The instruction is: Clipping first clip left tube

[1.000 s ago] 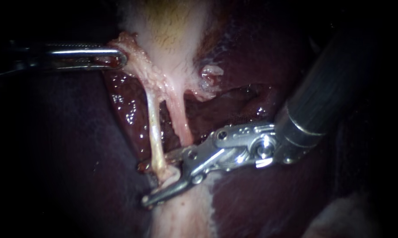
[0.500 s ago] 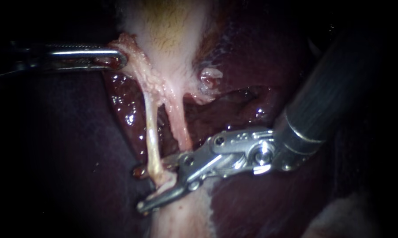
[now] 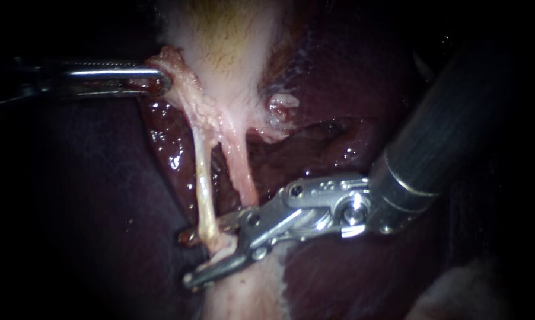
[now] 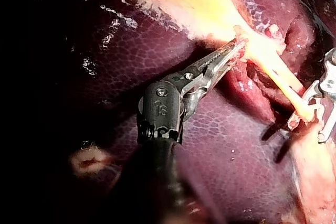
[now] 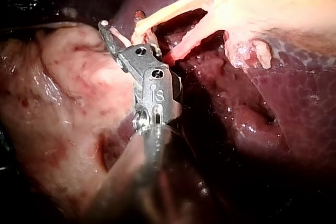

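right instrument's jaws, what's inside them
The lower end of the left tube lies in the gap between the open jaws of the right instrument. The far jaw passes behind the tube; the jaws' inner faces cannot be seen.

The left tube (image 3: 204,178) is a thin, pale yellowish cord, glistening and taut, running almost straight down from the frayed pink tissue under the gallbladder (image 3: 232,35) to a small pale knob at its lower end. It lies just beside the thicker, pinker right tube (image 3: 241,172), the two parting in a narrow fork over the wet, dark liver (image 3: 350,272). Its lower end sits between the gaping jaws of the right instrument (image 3: 185,259), one jaw on each side.
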{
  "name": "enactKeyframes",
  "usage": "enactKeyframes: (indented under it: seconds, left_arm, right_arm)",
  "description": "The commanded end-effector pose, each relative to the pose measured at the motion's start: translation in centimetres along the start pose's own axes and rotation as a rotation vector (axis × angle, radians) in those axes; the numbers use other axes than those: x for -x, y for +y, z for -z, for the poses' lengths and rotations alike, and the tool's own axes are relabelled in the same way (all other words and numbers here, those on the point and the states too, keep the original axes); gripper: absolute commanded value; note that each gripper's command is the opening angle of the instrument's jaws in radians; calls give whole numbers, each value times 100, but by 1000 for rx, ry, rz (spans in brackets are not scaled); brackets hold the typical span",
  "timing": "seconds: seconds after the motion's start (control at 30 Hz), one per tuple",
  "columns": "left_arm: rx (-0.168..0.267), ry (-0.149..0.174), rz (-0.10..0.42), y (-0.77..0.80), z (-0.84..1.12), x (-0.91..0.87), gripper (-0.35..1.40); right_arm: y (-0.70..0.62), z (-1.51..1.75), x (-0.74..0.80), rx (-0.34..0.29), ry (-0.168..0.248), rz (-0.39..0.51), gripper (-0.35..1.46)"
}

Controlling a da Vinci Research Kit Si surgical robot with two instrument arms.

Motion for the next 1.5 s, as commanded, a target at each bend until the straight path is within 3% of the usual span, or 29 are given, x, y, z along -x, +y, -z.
enactKeyframes:
  seconds: [0.03,0.7,0.93,1.03,1.23,1.5]
  left_arm:
    - [0,0,0,0,0,0,-35]
    - [0,0,0,0,0,0,-35]
    - [0,0,0,0,0,0,-35]
    - [0,0,0,0,0,0,-35]
    - [-3,1,0,0,0,0,-35]
    - [-3,1,0,0,1,0,-35]
  right_arm:
    - [1,0,0,0,0,1,32]
    - [8,6,4,-1,0,-5,1]
    - [8,7,5,-1,0,-22,-17]
    - [8,8,6,-2,2,-28,-35]
    - [9,10,7,7,-54,-68,-35]
    - [12,11,8,-31,-71,-55,-35]
